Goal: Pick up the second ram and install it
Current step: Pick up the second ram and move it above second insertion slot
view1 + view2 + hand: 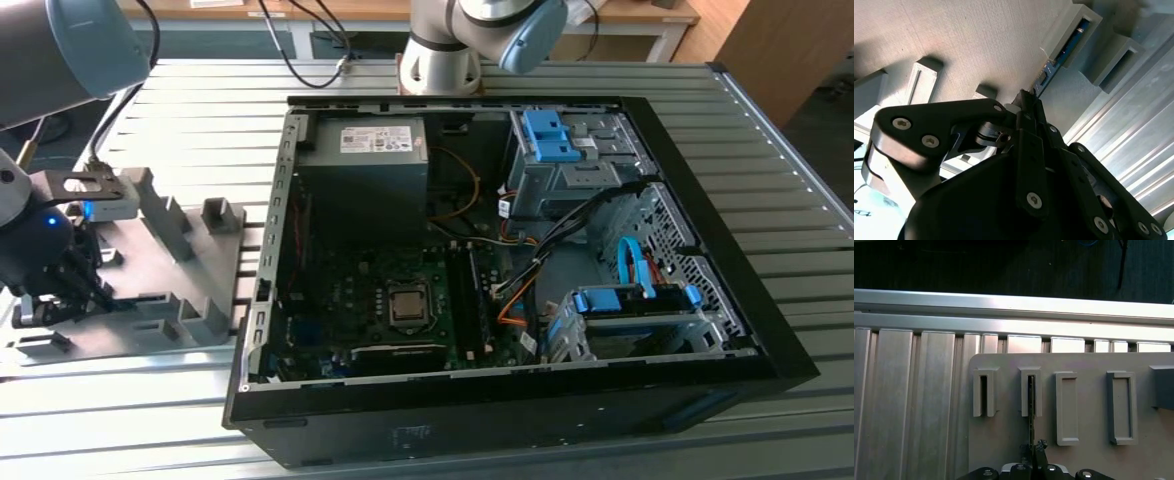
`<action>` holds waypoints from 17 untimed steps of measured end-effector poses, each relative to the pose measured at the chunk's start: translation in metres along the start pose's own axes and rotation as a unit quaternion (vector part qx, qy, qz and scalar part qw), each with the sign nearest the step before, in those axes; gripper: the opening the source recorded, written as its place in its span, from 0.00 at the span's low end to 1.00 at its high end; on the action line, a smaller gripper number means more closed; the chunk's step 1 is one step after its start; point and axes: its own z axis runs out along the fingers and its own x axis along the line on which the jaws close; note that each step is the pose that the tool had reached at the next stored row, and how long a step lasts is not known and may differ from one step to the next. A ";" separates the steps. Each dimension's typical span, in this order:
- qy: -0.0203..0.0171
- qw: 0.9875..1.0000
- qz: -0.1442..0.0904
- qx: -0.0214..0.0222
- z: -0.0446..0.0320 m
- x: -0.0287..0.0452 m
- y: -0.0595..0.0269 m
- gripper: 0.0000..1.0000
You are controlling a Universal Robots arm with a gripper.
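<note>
Black linkage plates of the gripper (1028, 102) sit closest to me in the second wrist view: matte metal, pinned with socket screws, narrowing to two slim fingers. I read those fingers as clamped together on the second ram (1064, 52), pinching the thin board near one end. The ram is a long, narrow strip with a blue-green edge. It stands on edge, its far end seated in a grey slotted holder (1030, 371) on the fixture plate (1004, 440).

At the exterior view's left edge, the arm (54, 50) comes in as a fat grey link in the upper left corner. Its wrist hangs straight down over the plate, with a small blue light glowing on it. A second arm stands at top centre, behind the computer case (747, 330).

The plate is dull grey plastic with a grainy surface and carries several raised rectangular holders. It lies on a ribbed aluminium table (747, 100). The case lies open beside it in the middle of the frame, well apart from the gripper. Inside I see the motherboard (360, 290), a grey power supply (367, 160), bright blue drive brackets (550, 135) and loose cables.
</note>
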 end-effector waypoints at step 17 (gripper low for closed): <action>0.000 1.000 0.000 0.000 -0.0178 -0.0005 0.0003 0.14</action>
